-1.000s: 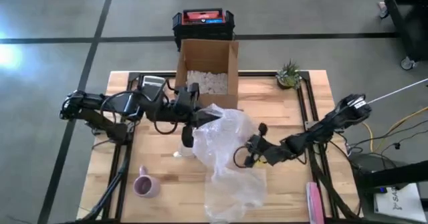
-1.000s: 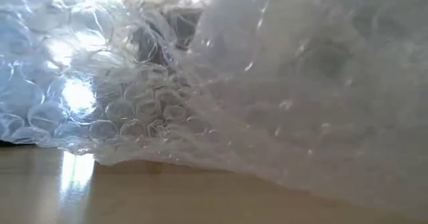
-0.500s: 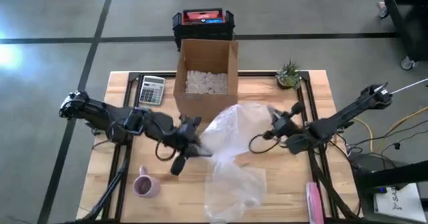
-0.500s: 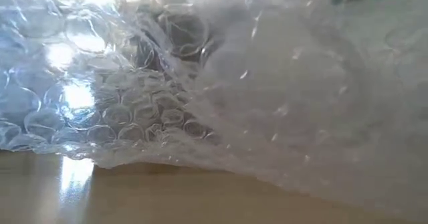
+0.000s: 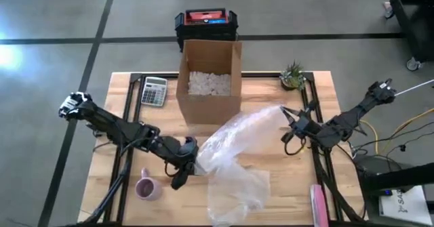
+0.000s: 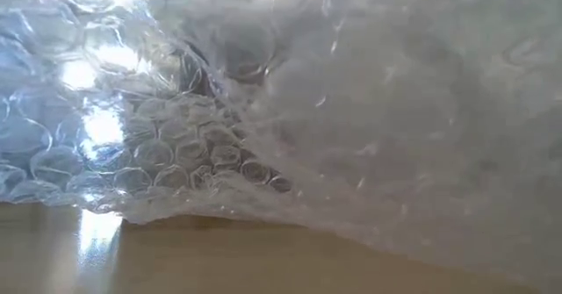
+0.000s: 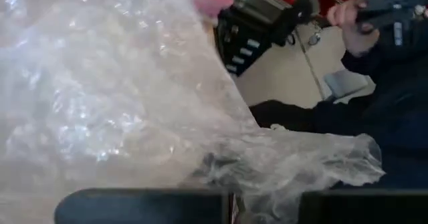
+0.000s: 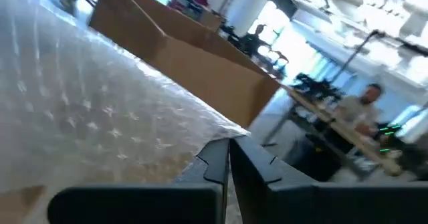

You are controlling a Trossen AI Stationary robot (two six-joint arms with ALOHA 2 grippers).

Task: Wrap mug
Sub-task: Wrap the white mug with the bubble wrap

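The right gripper (image 5: 285, 112) sits at the right side of the table (image 5: 122, 85), near the plant (image 5: 293, 74), and its two dark fingers (image 8: 217, 158) are pressed together on a corner of the bubble wrap (image 5: 234, 156) — the right wrist view shows the film's edge pinched between the closed tips, with the sheet stretching away from them toward the cardboard box (image 5: 209, 78).

The left gripper (image 5: 188, 160) is low over the middle of the table, at the opposite, left edge of the same sheet. In the left wrist view a crumpled fold of wrap (image 7: 281, 164) is bunched right at the fingers, which looks like a closed grip on it, though the wrap hides the tips and I cannot say so firmly. Between the two grippers the sheet is drawn out as a band, with a loose lobe hanging down onto the table's front part.

The mug (image 5: 146, 187) — pink, lying near the table's front left — is apart from the bubble wrap and from both grippers; nothing covers it.

A calculator (image 5: 154, 91) lies to the left of the box, which holds white packing peanuts (image 5: 209, 83). The low view is filled by bubble wrap (image 6: 290, 127) resting on the wooden tabletop. A person's hand (image 7: 351, 20) shows in the room beyond.
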